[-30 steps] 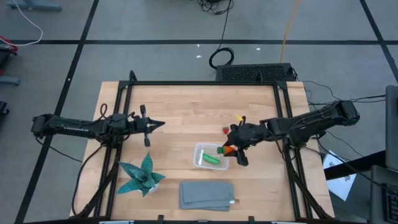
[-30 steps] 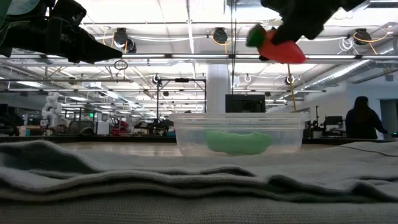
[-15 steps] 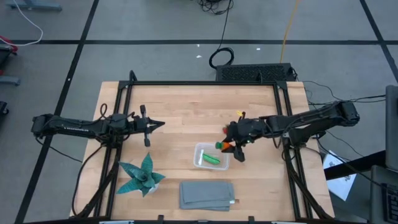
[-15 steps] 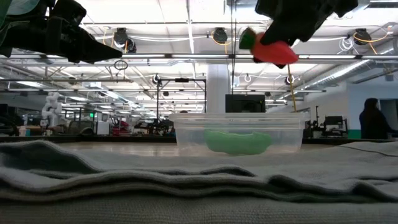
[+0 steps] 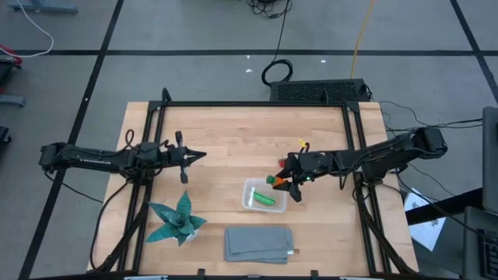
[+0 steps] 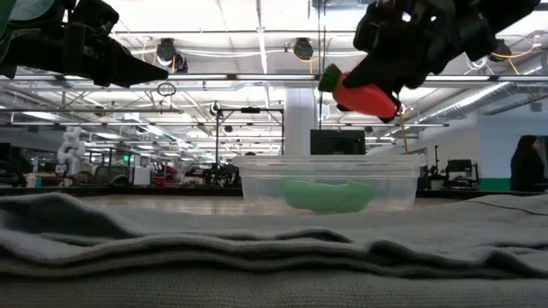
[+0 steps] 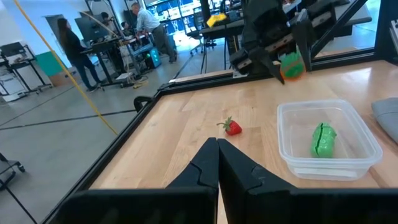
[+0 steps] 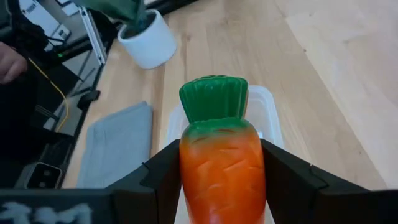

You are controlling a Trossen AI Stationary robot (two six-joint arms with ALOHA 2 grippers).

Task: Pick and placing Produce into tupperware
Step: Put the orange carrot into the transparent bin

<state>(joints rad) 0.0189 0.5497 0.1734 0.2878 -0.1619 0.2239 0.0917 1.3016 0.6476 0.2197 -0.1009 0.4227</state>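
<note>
My right gripper [image 5: 286, 180] hangs over the far right corner of the clear tupperware [image 5: 264, 195], closed around the orange carrot with the green top [image 5: 275, 180]. In the low view the carrot [image 6: 363, 92] floats above the tupperware's rim [image 6: 330, 159]. The long green pod [image 5: 265, 200] lies on the tupperware's floor. The red strawberry [image 7: 232, 127] rests on the wood just beyond the tupperware's far side. My left gripper [image 5: 192, 156] waits shut over the table's left half. My right gripper pinches the carrot's orange body [image 8: 221, 171] between its two fingers [image 8: 163, 177], one on each side. The fingers come from the table's right, roughly level, and lie along the carrot. Its green top [image 8: 213, 98] sticks out past the fingertips. The carrot is lifted clear, tilted, above the tupperware.
A flat grey folded cloth [image 5: 259, 243] lies near the table's near edge, below the tupperware. The teal spiky plant [image 5: 177, 219] in its white pot [image 8: 148, 41] stands at near left. Bare wood stretches between the two arms. A person [image 6: 524, 162] stands far behind the table.
My right gripper has carried the carrot a little toward the table's left and far edge and has come down, so the carrot now hangs lower over the tupperware. It has stayed closed around the carrot.
</note>
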